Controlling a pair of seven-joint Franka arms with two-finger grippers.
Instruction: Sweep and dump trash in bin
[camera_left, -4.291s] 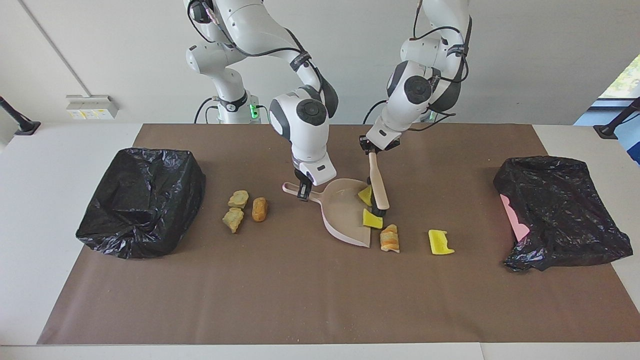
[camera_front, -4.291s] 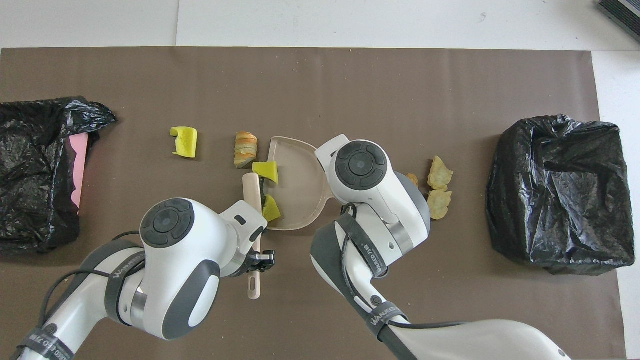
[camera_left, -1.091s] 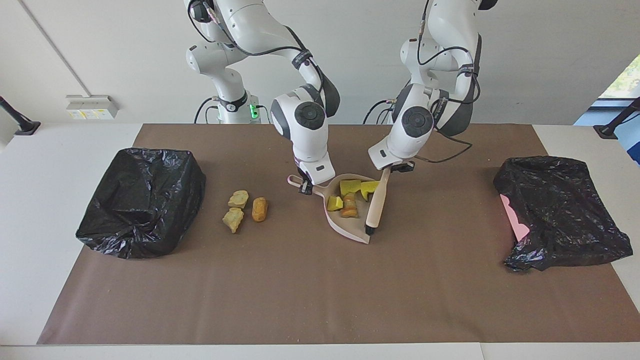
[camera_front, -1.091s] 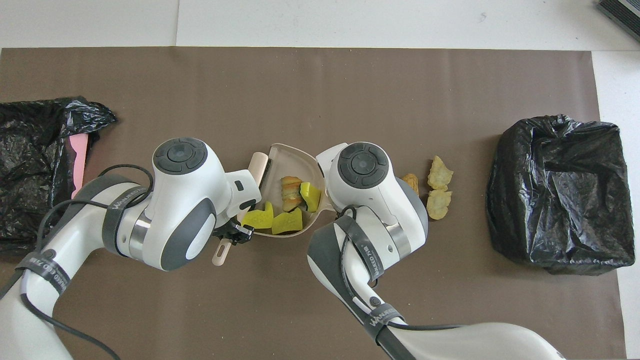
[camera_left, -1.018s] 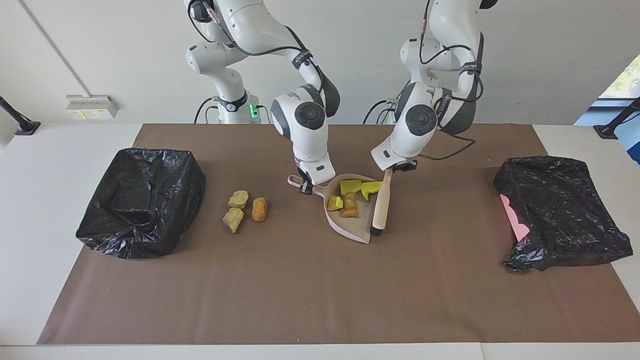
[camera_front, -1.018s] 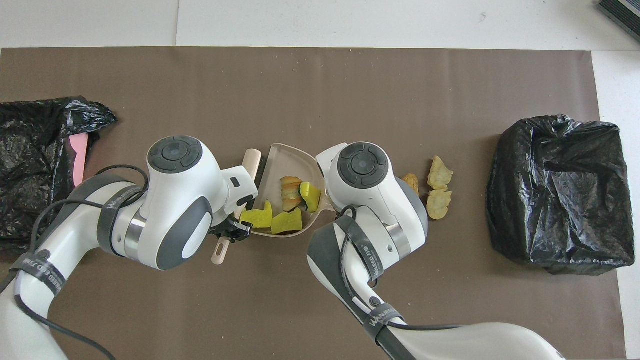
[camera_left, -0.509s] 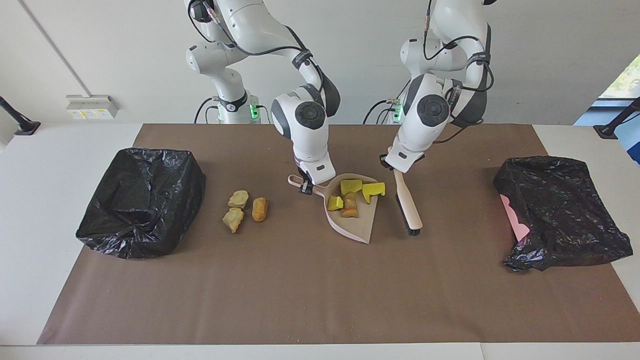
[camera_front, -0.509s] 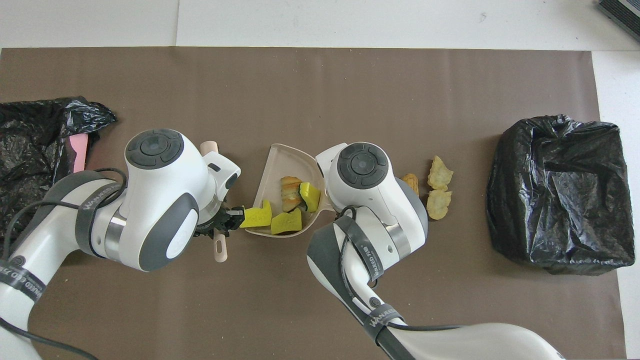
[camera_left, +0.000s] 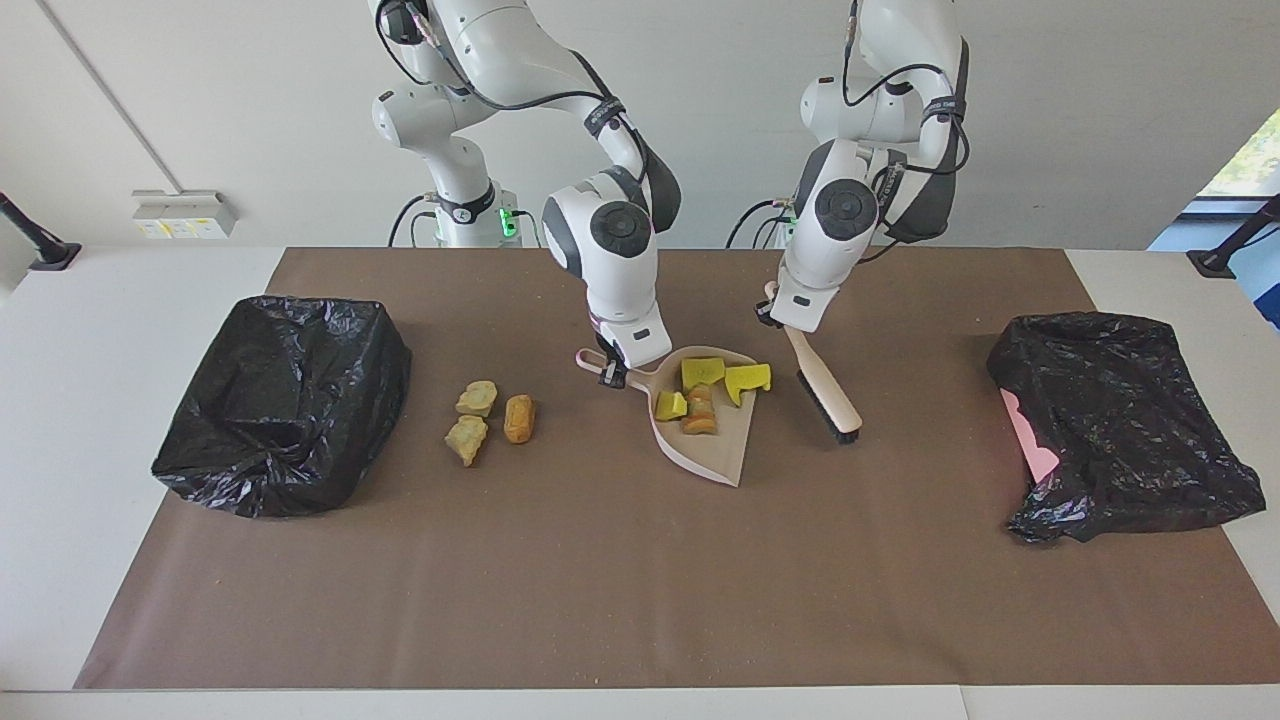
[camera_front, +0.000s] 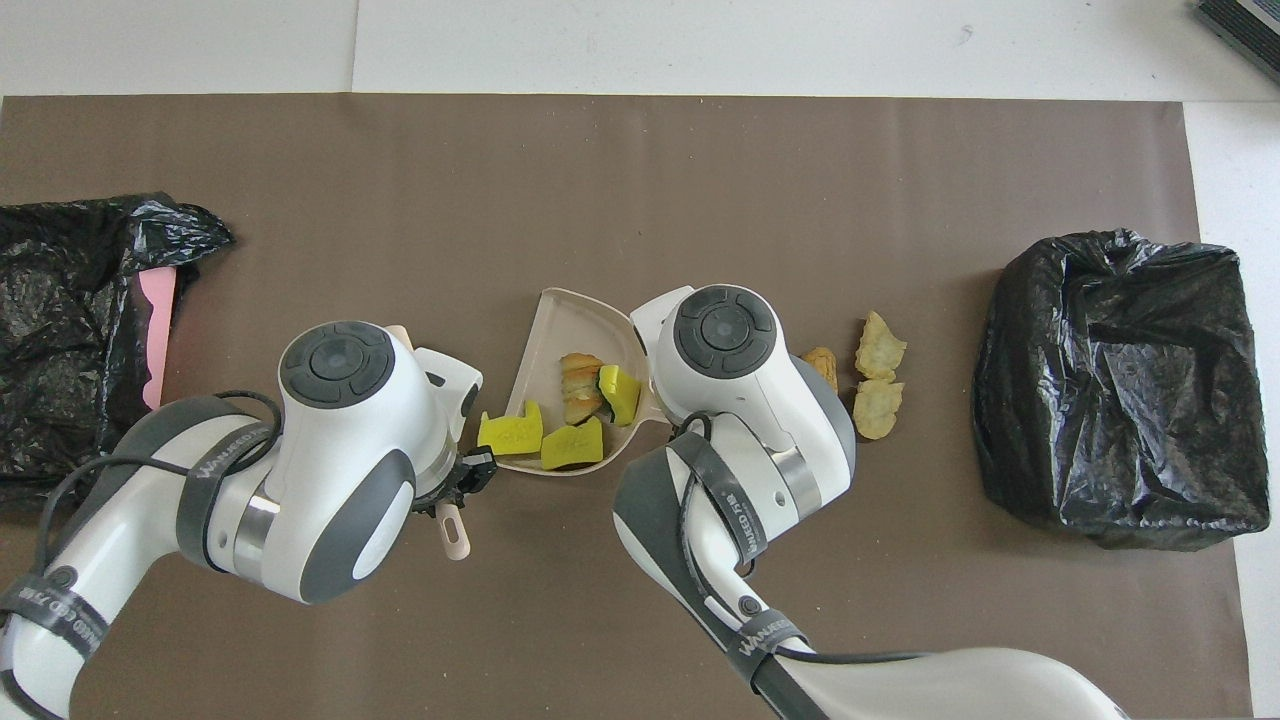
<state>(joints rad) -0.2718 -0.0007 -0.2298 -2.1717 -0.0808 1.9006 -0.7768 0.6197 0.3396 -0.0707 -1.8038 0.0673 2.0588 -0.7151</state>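
Observation:
The beige dustpan (camera_left: 716, 445) rests on the brown mat mid-table, and my right gripper (camera_left: 608, 374) is shut on its handle. In the pan lie three yellow pieces of trash (camera_left: 702, 371) and a striped chunk (camera_left: 699, 410). One yellow piece (camera_front: 508, 430) hangs over the pan's rim on the brush side. My left gripper (camera_left: 773, 306) is shut on the handle of the brush (camera_left: 824, 385), which slants down beside the pan toward the left arm's end. Three bread-like lumps (camera_left: 478, 398) lie on the mat between the pan and the bin (camera_left: 285, 400).
The black-bagged bin (camera_front: 1120, 385) stands at the right arm's end of the mat. A second black bag (camera_left: 1120, 420) with a pink part showing lies at the left arm's end. Fine crumbs speckle the mat.
The left gripper has swung the brush out of the dustpan's mouth toward the left arm's end. The dustpan and the right arm have barely moved, and the load has been swept into the pan.

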